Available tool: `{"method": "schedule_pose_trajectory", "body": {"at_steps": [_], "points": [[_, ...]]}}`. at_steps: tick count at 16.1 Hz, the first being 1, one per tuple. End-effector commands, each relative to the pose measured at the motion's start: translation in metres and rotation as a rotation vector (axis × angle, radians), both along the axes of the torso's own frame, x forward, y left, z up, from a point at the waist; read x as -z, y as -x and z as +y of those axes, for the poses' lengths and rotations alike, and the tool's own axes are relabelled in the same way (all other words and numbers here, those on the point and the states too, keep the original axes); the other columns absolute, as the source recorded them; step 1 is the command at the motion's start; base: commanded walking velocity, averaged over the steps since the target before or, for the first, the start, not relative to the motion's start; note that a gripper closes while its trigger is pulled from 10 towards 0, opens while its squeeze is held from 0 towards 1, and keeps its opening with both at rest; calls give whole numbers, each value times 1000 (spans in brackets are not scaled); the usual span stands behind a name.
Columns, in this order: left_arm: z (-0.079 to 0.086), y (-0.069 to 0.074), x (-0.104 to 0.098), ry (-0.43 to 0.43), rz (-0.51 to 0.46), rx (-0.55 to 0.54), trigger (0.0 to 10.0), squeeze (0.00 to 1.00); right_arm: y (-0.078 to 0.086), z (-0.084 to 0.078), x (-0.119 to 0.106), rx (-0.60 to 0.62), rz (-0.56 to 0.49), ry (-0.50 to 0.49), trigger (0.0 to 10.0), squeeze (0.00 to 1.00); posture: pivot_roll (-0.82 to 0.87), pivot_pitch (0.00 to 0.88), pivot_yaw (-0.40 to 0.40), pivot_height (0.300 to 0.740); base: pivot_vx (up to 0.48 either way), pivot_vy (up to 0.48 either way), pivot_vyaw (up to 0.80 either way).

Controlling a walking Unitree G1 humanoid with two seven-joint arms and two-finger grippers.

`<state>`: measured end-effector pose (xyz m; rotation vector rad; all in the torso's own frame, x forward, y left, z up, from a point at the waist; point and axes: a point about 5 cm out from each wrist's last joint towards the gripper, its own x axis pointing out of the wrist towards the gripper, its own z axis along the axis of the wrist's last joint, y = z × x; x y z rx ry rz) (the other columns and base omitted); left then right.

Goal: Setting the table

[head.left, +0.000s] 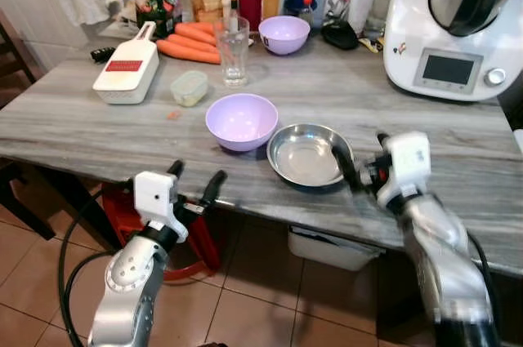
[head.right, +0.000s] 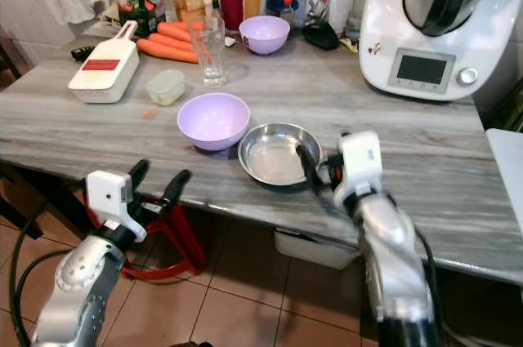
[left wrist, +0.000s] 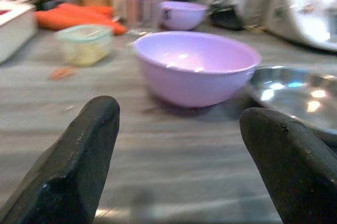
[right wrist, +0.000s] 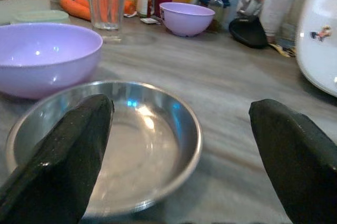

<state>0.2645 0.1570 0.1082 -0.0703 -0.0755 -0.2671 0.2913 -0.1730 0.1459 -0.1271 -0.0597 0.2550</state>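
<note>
A grey, wood-grained kitchen counter (head.left: 98, 122) is stretching across the room above a terracotta tiled floor, its far edge crowded with jars, bright orange carrots (head.left: 189, 41), a clear drinking glass (head.left: 233, 51), a small lilac bowl (head.left: 283, 33) and a white food processor (head.left: 445, 24). Near the front edge, a large lilac plastic bowl (head.left: 241, 120) is sitting just beside a shallow round stainless-steel dish (head.left: 306, 153); whether their rims touch is hard to tell.

The right end effector (head.left: 347, 169) is hovering at the steel dish's near-right rim, fingers spread wide and grasping nothing. The left end effector (head.left: 196, 184) is waiting at the counter's front edge, likewise released, pointing toward the lilac bowl.

The step appears to be picking up the steel dish. Doing it well probably means sliding one finger (right wrist: 58, 155) over the rim and the other outside it, then pinching the thin lip firmly, since polished metal could slip. Lifting straight up should avoid nudging the neighbouring bowl.
</note>
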Motion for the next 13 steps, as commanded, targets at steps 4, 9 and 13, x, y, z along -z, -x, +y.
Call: {"method": "schedule_pose_trajectory", "body": {"at_steps": [4, 9, 13], "points": [[13, 12, 11, -44, 42, -152, 10000, 0, 17, 8, -11, 164, -91, -31, 10000, 0, -25, 13, -2, 740, 0, 0, 0], [11, 3, 10, -48, 36, -189, 10000, 0, 26, 15, -7, 209, -83, -26, 10000, 0, -43, 0, 6, 740, 0, 0, -254], [7, -4, 6, -39, 28, -188, 10000, 0, 23, 11, -6, 223, -80, -70, 10000, 0, -46, 0, 13, 740, 0, 0, -580]]}}
